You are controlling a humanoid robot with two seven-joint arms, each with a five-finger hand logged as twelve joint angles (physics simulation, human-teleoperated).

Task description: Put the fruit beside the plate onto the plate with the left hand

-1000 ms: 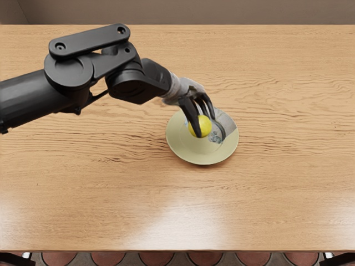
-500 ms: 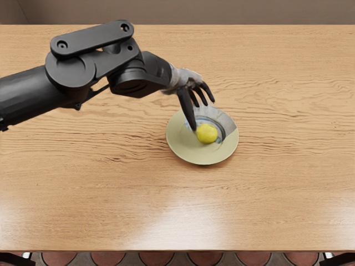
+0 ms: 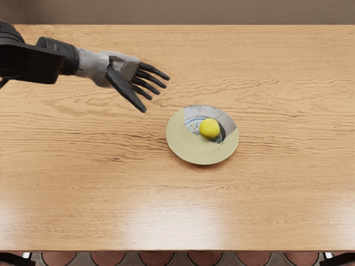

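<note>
A small yellow fruit point(image 3: 209, 128) lies on the pale green plate point(image 3: 188, 144), right of the plate's middle. Nothing holds it. My left hand point(image 3: 138, 83) hovers up and to the left of the plate, well apart from it, with its dark fingers point(image 3: 150, 70) spread and empty. Its arm comes in from the left edge at the upper left. The right arm does not show.
The wooden table point(image 3: 177, 205) fills the view, with its front edge near the bottom and its back edge along the top. Nothing else stands on it besides the plate.
The left hand let go of the fruit, which now rests on the plate. The hand then drew back up and to the left, away from the plate, fingers spread.
</note>
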